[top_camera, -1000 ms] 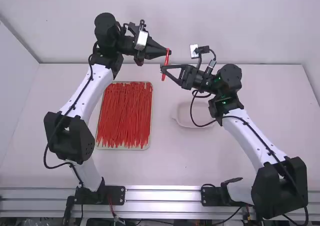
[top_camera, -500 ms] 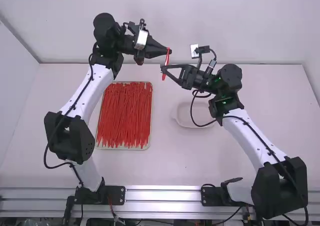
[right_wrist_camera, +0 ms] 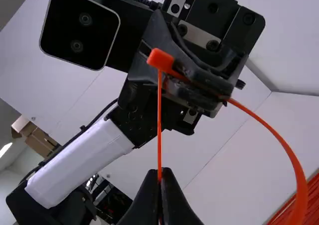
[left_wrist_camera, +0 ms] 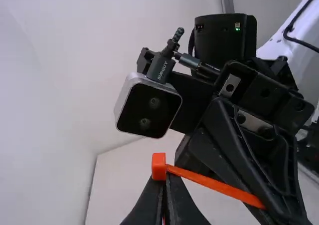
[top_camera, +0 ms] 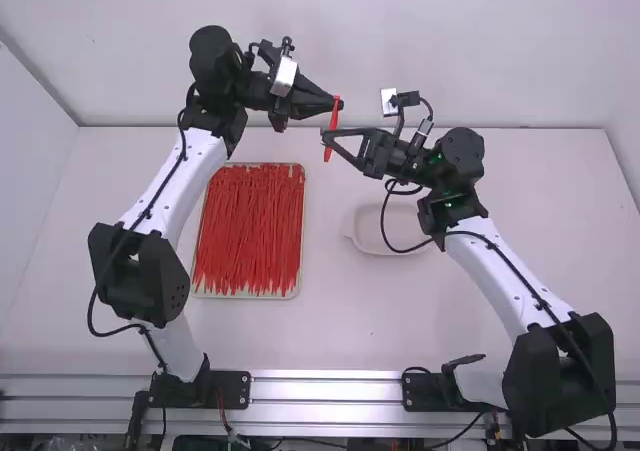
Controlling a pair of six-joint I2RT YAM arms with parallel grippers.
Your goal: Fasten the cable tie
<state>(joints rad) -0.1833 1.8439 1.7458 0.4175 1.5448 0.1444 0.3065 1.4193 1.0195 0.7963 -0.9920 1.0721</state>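
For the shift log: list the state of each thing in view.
cable tie, held aloft by both grippers.
left gripper, jaws shut on the cable tie.
right gripper, jaws shut on the cable tie.
tray, lying flat, full of red ties.
bowl, upright, apparently empty.

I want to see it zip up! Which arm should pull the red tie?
Probably the right. The right gripper pinches the cable tie along its strap, free to pull; the left gripper pinches right beside the head, steadying it.
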